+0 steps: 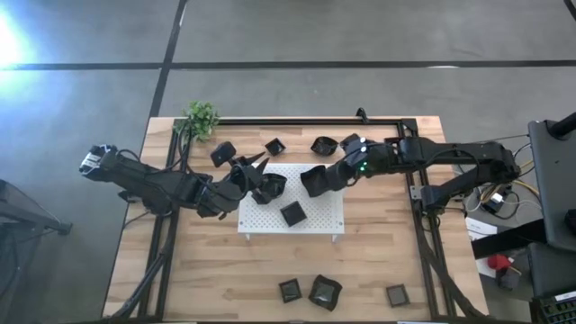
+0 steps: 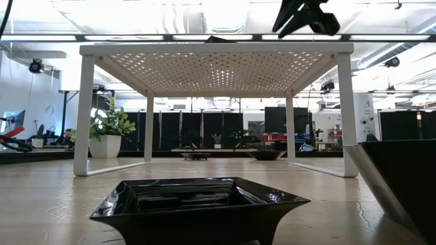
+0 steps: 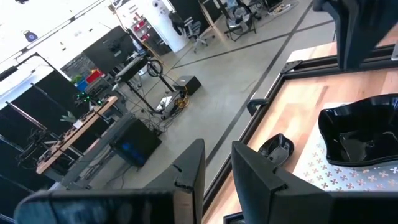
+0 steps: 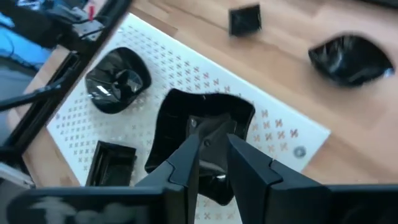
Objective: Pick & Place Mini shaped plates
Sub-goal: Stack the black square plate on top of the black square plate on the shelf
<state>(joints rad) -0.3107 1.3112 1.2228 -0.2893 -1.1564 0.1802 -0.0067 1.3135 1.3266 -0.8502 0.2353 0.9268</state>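
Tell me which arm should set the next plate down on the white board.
Right. The right claw is empty, above a wavy-edged plate that already rests on the white perforated board. The left claw points away, toward the table's far edge.

In the low view a black dish point(image 2: 402, 184) is cut off by the frame's right edge, so its shape cannot be told. In the right wrist view the right pincer point(image 4: 214, 146) covers the middle of the wavy plate point(image 4: 180, 121) beneath it, and the dish point(image 4: 351, 57) far beyond its fingers is blurred. The right pincer point(image 3: 217, 163) shows only partly at the frame's bottom.
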